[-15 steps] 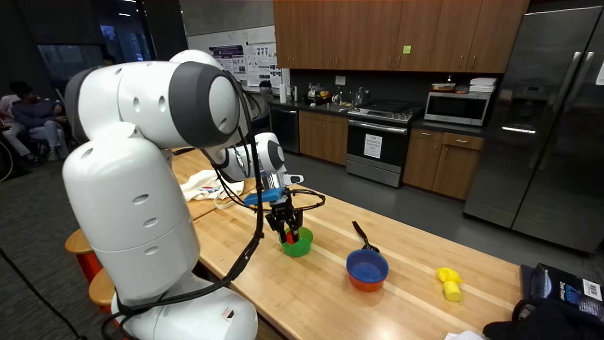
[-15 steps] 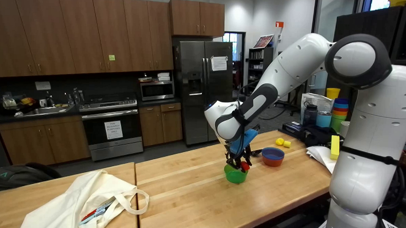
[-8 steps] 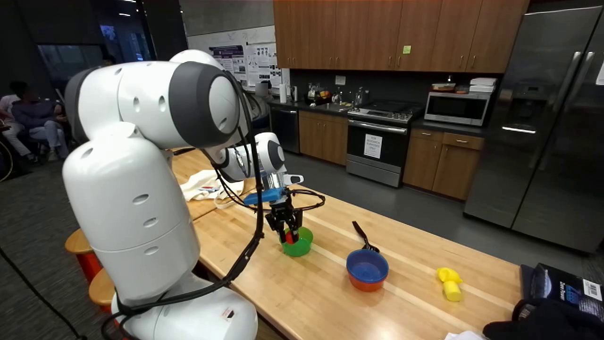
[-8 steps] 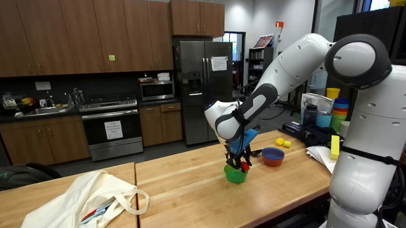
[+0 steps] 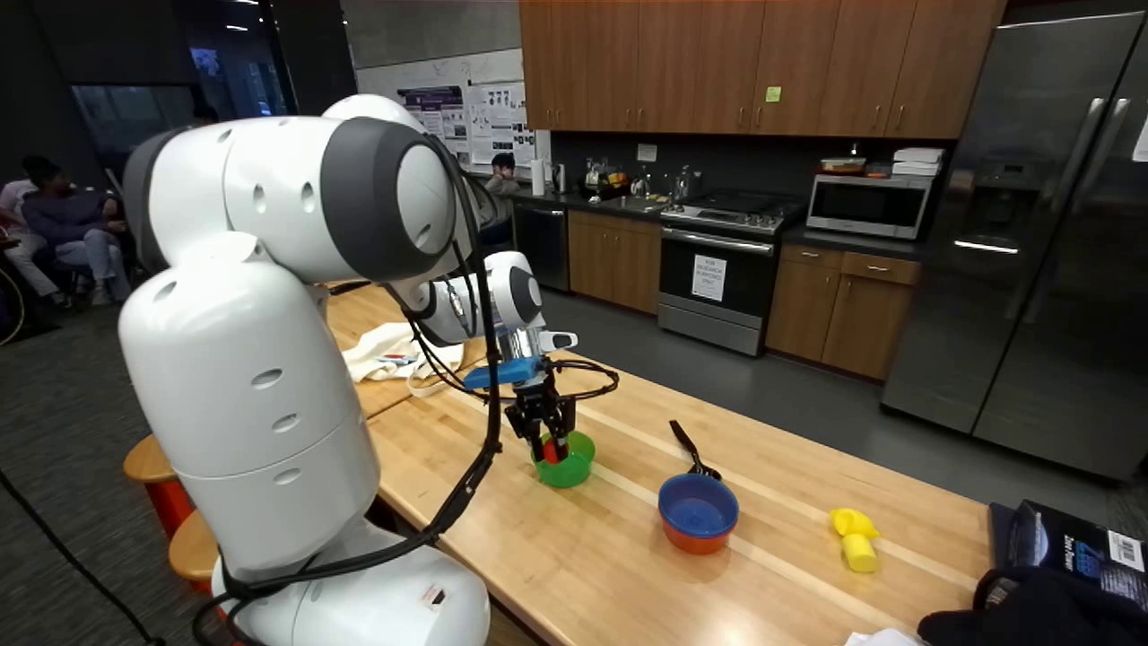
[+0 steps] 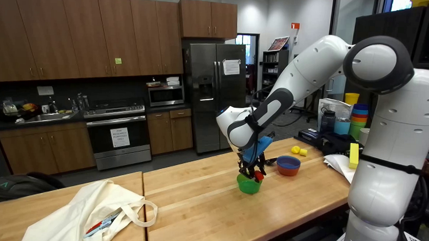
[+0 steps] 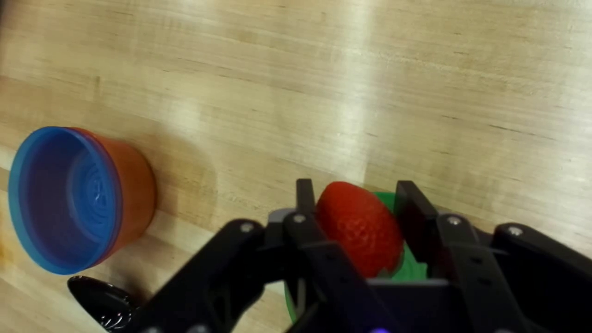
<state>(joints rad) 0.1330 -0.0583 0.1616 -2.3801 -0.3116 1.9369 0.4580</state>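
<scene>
The pincer [image 7: 356, 196] is pinching a red berry [image 7: 360, 229] with bumpy skin. The berry sits right between its two fingertips [image 7: 305, 192], with one on each side. The long way of the berry runs almost the same way the fingers point, with a little slant. A green bowl [image 6: 249, 188] is just under it, and the berry is at the bowl's mouth; I can't tell if they touch. To the left in the wrist view, away from the pincer, a blue bowl [image 7: 92, 194] sits inside an orange bowl [image 7: 138, 189], with a black spoon [image 5: 683, 438] right beside them. At the far end of the table [image 5: 619, 556] is a black box [image 5: 1063, 538] with white letters; one word looks like "Power". A paper [image 5: 708, 277] on the oven [image 5: 753, 287] says "FOR RESEARCH PURPOSES ONLY". The fridge [image 6: 200, 116] has a white sheet [image 6: 231, 67] on it, but its words are too tiny to read.
</scene>
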